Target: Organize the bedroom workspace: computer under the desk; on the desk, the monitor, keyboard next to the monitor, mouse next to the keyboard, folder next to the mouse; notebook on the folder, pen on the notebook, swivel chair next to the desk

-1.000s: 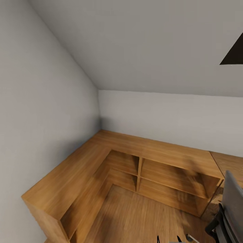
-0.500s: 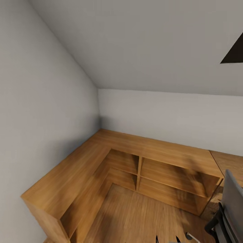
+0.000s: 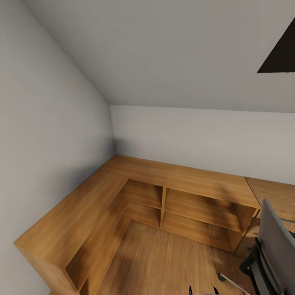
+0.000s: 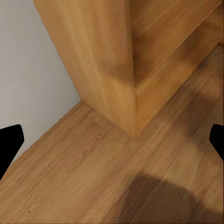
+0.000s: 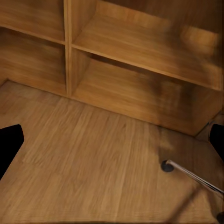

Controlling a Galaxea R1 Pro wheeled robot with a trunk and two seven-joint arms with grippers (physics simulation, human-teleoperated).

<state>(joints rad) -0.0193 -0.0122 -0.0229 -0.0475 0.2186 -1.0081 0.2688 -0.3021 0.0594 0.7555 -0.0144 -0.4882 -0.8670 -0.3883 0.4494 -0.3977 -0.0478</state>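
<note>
Head view, grey swivel chair (image 3: 275, 250), black armrest

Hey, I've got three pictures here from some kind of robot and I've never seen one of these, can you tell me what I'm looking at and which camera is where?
This is a simulated wheeled robot with two arms, driven remotely by a person. The big picture comes from a camera on its head, looking down into a room corner: sloped grey walls, low wooden corner shelves and a plank floor. At the right edge stands a grey office chair. The two smaller pictures come from cameras near each hand. The black shapes at their sides are fingertips, spread wide, so the left hand and the right hand are open and hold nothing. The right one looks at the shelves and a chrome chair leg.
</note>
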